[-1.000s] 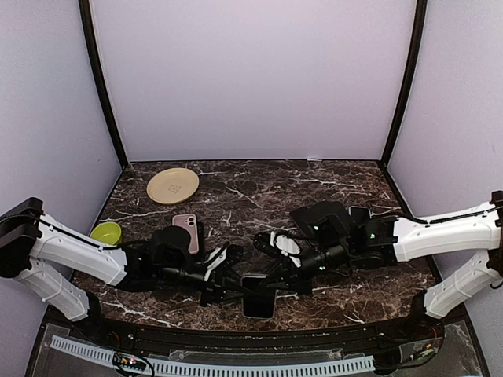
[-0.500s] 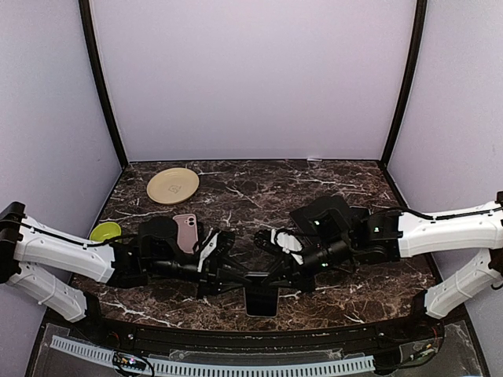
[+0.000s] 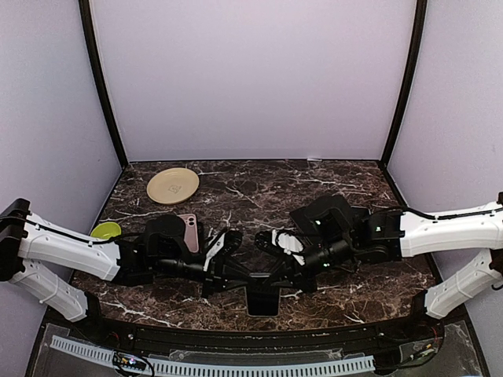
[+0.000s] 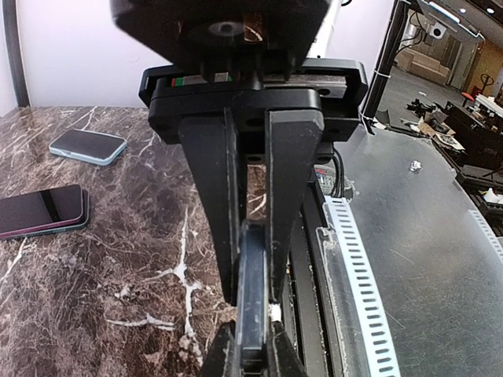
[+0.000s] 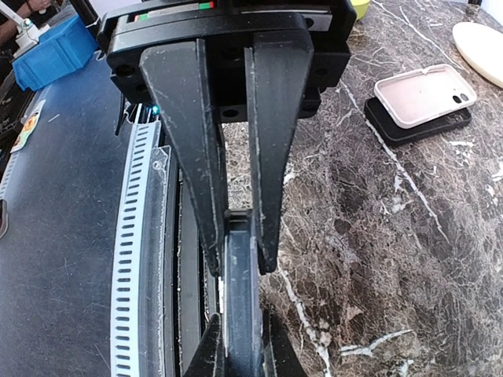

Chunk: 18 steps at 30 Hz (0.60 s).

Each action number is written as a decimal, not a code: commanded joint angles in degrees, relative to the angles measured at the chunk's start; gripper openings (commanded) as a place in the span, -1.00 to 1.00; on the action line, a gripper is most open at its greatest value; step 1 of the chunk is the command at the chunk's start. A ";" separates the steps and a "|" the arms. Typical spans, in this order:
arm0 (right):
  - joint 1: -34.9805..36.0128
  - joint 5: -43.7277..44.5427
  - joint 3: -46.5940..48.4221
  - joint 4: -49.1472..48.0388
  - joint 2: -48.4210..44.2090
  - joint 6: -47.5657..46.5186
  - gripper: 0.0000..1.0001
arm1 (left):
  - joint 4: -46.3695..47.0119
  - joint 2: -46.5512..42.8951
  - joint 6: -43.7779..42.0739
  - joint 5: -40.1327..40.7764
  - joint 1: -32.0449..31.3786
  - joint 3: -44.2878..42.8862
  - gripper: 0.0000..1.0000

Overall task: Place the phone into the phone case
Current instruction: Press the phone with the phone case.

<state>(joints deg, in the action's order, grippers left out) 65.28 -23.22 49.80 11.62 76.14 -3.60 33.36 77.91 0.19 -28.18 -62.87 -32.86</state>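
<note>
- Left gripper (image 4: 251, 292): jaws narrow, both fingers pressed flat on a thin dark phone (image 4: 251, 334) that stands on edge between them.
- Right gripper (image 5: 238, 265): jaws equally narrow, clamped on the same phone from the opposite side. In its wrist view the phone's edge runs straight up into the gap between the fingers.
- Phone position, top view: near-centre of the table (image 3: 314, 177), close to the front edge and between the two arms. The fingertips of both grippers meet over it.
- Seen edge-on the phone is uniformly dark. I cannot tell whether a case is already around it or it is bare.
- Pink case (image 5: 424, 93): empty, open side up, resting on a black slab (image 5: 409, 129) on the left half of the table, well apart from the phone. The left arm partly covers it in the top view.
- Tan plate (image 3: 173, 185): back left of the table.
- Green bowl (image 3: 105, 231): left edge, just beside the left arm.
- Left wrist view shows two more handsets lying flat on the marble: a blue-edged phone (image 4: 88, 146) farther off and a dark phone (image 4: 41, 210) nearer, close together but not touching.
</note>
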 commanded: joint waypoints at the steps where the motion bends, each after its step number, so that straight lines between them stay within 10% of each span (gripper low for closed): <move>1: -0.40 1.58 -0.24 -5.38 -3.63 1.43 -0.90 | 0.62 -2.10 1.02 0.70 -0.32 -0.54 -1.00; 7: -1.14 1.98 -2.89 -7.66 -4.80 2.89 0.12 | 4.21 -6.45 3.53 3.79 -0.32 1.03 -1.00; 18: -1.23 -1.62 -4.48 -13.82 -4.68 7.50 0.07 | 8.77 -14.25 5.65 5.84 -0.23 3.14 -1.00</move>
<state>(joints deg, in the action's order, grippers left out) 64.34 -22.72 45.63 3.16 71.77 1.61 36.16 67.31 4.73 -23.16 -62.92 -29.85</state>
